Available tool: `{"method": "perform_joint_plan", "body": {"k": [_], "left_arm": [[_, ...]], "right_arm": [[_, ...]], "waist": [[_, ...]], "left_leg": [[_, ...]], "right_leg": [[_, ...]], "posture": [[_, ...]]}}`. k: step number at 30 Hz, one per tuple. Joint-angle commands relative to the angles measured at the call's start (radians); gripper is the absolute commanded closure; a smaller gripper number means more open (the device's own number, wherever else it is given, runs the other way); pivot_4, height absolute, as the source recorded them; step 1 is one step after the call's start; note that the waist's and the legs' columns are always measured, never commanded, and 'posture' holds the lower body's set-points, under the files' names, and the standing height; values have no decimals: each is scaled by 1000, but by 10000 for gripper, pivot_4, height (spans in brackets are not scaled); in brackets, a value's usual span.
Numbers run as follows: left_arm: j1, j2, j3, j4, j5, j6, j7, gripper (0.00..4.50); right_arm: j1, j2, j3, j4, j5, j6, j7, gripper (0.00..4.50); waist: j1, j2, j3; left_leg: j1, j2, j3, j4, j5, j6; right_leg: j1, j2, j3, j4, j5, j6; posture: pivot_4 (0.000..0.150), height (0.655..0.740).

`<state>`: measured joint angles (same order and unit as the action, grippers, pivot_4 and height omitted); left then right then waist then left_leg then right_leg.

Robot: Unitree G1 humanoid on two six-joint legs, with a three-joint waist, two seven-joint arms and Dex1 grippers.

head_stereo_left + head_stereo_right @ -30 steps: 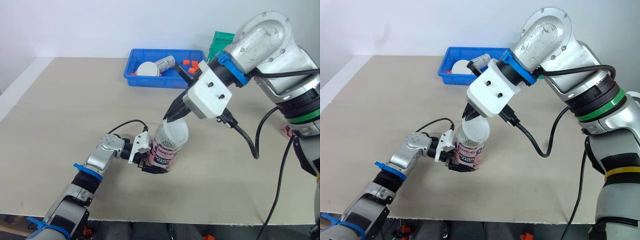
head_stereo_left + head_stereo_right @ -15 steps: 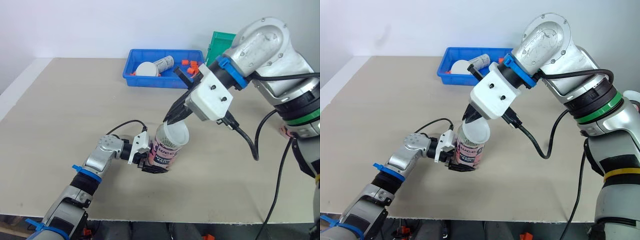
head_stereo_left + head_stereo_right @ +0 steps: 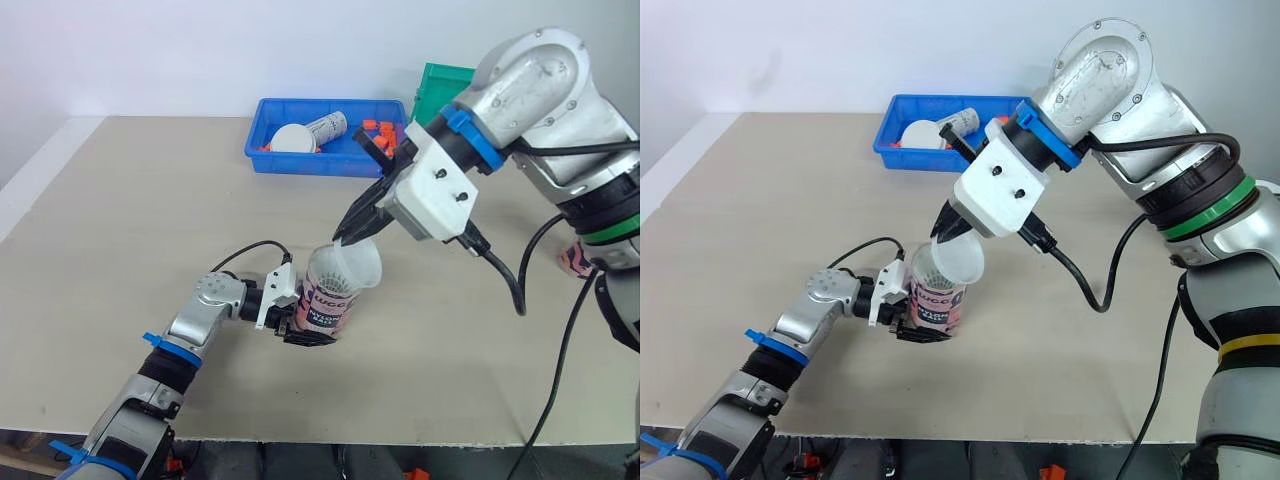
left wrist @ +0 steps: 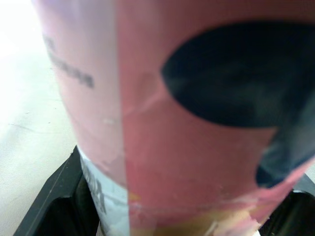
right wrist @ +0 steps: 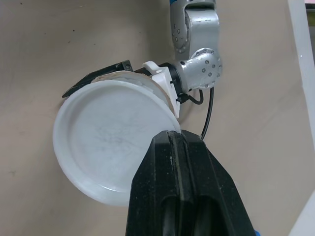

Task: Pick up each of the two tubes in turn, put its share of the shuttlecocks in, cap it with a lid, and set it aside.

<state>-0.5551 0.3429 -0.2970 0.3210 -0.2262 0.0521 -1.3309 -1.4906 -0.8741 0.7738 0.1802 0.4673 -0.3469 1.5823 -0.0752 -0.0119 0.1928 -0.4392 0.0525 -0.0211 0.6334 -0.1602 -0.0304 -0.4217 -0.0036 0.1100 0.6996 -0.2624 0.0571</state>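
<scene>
Up front in the head view, the left hand [image 3: 308,334] is clenched around the lower part of a pink tube [image 3: 328,306], which stands upright on the desk [image 3: 130,220] near its front edge. Just above the tube's mouth, the right hand [image 3: 346,236] grasps a translucent white lid [image 3: 350,270] by its rim. The lid is tilted, its low edge over the mouth and its high edge lifted toward the right arm; whether it touches the tube's rim cannot be told. Well apart, at the far edge of the desk, a blue tray [image 3: 300,163] holds a small white cylinder lying on its side, a spare lid [image 3: 290,138] and some orange pieces [image 3: 378,128]. A green box [image 3: 440,85] stands just beside the tray.

Next, the left wrist view looks at the tube [image 4: 187,147] from very close: pink wall, a dark oval mark, a pale band near the base. Black fingers [image 4: 54,196] press against it on both sides.

Last, the right wrist view looks down along the right hand's fingers [image 5: 167,196], squeezed together on the lid's [image 5: 108,142] rim. The lid covers most of the tube's mouth, with a sliver of the tube's rim [image 5: 118,74] peeking out past its far edge.
</scene>
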Motion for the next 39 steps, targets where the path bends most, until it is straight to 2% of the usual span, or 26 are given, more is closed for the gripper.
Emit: {"method": "perform_joint_plan", "body": {"k": [1,17,32,36,39], "left_arm": [[11,26,22,-10,5,11,18,8882],[2,22,24,-3,1,8,31,8882],[54,59,40,-85,-8,47,68,8882],[60,60,40,-87,-9,45,73,8882],[61,56,38,-78,-6,38,76,8882]], "right_arm": [[-36,8,-35,7,18,-18,32,45000],[-57,34,-33,50,10,-40,32,45000],[-73,67,-11,110,21,-65,32,45000],[-83,89,-22,143,14,-83,32,45000],[-112,216,-28,217,-47,-73,32,45000]], "waist": [[0,0,0],[0,0,0],[0,0,0],[-1,0,0],[-4,0,0]], "left_leg": [[0,0,0,0,0,0],[0,0,0,0,0,0],[0,1,0,0,0,0],[0,1,0,0,0,0],[2,2,1,0,0,0]], "right_leg": [[0,0,0,0,0,0],[0,0,0,0,0,0],[0,1,0,0,0,-1],[0,1,0,0,0,-1],[-1,1,-1,0,2,-3]], "posture": [[1500,7038],[1500,7038],[1500,7038],[1500,7038],[1500,7038]]}}
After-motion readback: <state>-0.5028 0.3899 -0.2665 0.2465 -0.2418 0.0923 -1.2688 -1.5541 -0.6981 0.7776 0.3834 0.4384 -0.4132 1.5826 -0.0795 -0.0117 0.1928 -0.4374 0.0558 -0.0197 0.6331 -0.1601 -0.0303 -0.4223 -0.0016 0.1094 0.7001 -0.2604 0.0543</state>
